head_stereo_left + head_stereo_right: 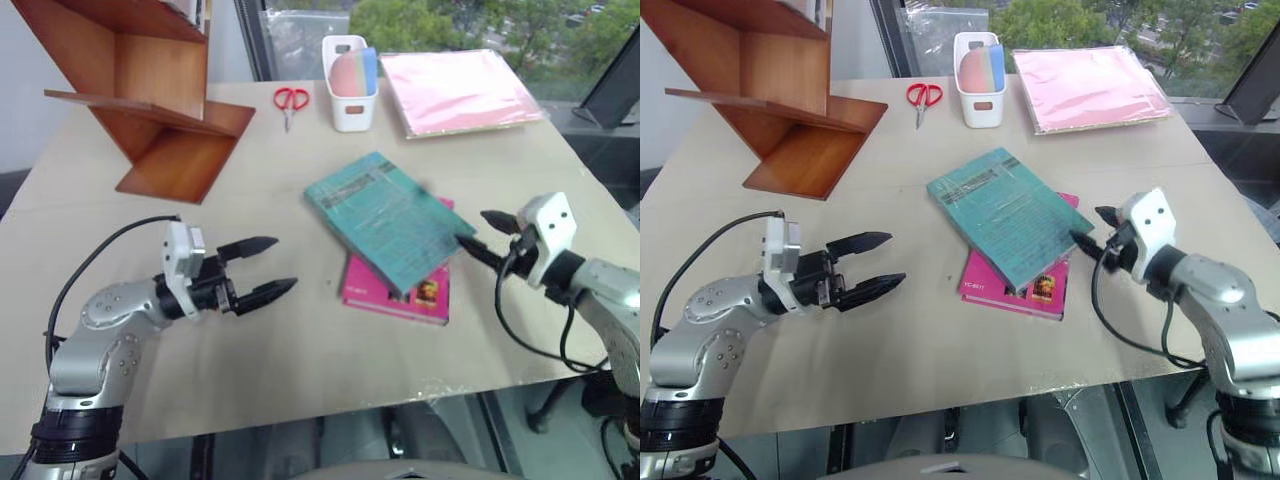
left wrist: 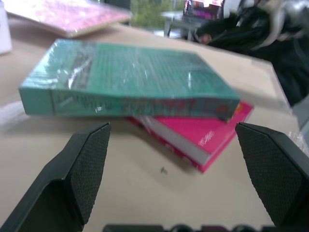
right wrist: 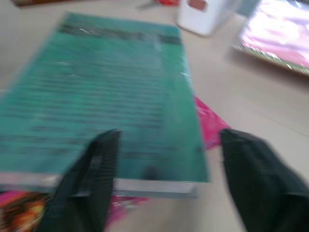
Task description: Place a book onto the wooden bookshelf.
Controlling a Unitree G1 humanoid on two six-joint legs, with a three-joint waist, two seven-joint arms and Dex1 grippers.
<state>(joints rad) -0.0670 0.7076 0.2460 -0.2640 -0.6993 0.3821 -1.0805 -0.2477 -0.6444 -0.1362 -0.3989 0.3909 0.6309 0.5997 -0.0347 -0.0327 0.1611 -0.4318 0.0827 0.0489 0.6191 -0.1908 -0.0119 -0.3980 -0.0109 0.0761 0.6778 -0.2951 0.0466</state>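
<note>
Near the middle of the pale wooden table (image 1: 300,340), the thick teal-green paperback book (image 1: 388,218) with dark fine print on its cover is being kept flat, laid askew over the thinner magenta-pink book (image 1: 398,286), which is being covered over most of its upper part. Pale page edges are being shown along the teal book's near end in the right wrist view.

Just beside the teal book's right-hand corner, the right gripper (image 1: 486,236) is being held with its two black fingers parted, one finger above the cover's edge and the other just off the corner; whether the book is being touched cannot be told, and it is not being gripped.

Well apart on the book's left, the left gripper (image 1: 266,268) is being held level above the tabletop, its black fingers spread wide and empty, pointed toward the two books.

At the far left corner, the reddish-brown polished wooden bookshelf (image 1: 150,90) of slanted zigzag boards is being stood on the table. Beside it, small red-handled scissors (image 1: 290,101) are being kept, then a white plastic bin (image 1: 350,88) holding pink and blue items, then a pale pink flat folder (image 1: 458,90).
</note>
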